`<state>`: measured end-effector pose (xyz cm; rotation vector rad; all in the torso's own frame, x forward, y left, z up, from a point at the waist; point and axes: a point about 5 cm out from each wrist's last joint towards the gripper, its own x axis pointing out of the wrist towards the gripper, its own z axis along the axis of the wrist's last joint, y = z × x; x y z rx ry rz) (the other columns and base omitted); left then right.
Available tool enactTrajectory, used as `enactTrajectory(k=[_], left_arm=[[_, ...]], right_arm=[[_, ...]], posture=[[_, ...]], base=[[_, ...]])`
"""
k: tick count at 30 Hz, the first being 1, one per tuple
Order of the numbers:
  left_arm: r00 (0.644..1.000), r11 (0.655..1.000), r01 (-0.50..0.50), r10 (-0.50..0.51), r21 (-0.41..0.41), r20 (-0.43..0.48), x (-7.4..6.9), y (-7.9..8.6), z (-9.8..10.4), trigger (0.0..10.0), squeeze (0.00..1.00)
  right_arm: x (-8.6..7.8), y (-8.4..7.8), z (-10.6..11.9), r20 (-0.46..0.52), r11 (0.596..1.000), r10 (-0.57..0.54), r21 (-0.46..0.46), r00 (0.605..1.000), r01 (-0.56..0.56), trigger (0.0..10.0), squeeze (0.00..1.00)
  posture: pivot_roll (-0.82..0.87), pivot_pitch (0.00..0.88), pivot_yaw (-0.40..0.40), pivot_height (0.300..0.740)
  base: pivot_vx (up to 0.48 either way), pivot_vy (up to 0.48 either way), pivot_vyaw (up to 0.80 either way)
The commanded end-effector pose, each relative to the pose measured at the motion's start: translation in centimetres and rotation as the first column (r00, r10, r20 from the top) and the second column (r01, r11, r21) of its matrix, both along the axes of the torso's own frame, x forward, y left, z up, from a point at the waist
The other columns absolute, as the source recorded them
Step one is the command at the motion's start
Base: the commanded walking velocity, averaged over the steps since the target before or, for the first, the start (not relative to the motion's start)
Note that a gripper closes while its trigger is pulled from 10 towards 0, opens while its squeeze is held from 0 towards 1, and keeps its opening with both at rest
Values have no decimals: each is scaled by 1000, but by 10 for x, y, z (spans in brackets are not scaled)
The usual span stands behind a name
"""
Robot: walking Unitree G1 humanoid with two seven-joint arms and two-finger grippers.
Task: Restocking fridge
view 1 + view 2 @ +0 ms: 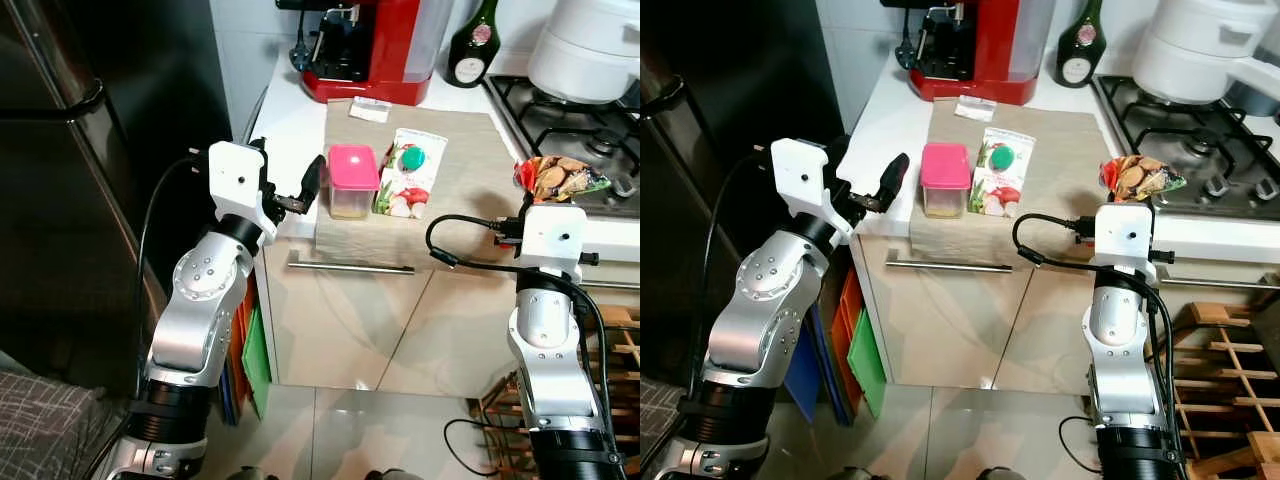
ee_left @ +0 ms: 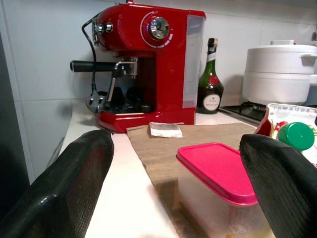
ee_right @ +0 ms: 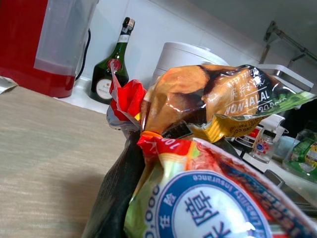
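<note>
Partly hidden right gripper (image 3: 124, 198) grips snack packet (image 1: 556, 178)

Both my arms are silver metal with rounded joint housings dotted with small dark screws, ending lower down in black ribbed collars. Each wrist carries a boxy white camera block with a single small dark dot on its face. A black cable loops out from each white block and runs back along the arm. My left gripper (image 1: 305, 192) has two long black fingers (image 2: 64, 193) with a finely textured, rubbery surface and rounded tips. On my right arm the white block sits square atop the silver forearm.
</note>
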<state>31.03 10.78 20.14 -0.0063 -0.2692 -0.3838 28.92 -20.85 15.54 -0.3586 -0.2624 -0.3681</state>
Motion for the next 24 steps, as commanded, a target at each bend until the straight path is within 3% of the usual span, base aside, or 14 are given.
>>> enactTrajectory(k=[1,7,17,24], left_arm=[[1000,1000,12,-12,6,-14,0,-1,-5,10000,0],[1000,1000,17,-17,-2,-22,1,-2,-9,10000,0],[1000,1000,19,-19,-7,-16,2,-2,-10,10000,0],[1000,1000,23,-23,-10,-12,3,-3,-10,10000,0]], right_arm=[[5,5,10,26,1000,25,7,999,-25,10000,0],[13,22,5,-14,993,117,27,993,-116,10000,0],[20,24,9,-9,991,135,29,991,-134,10000,0],[22,26,10,-12,987,156,32,988,-156,10000,0]], posture=[[-15,0,15,740],[-14,0,13,740],[-12,0,8,740],[-18,0,4,740]], base=[[0,0,0],[-259,0,0],[-257,0,0],[0,0,0]])
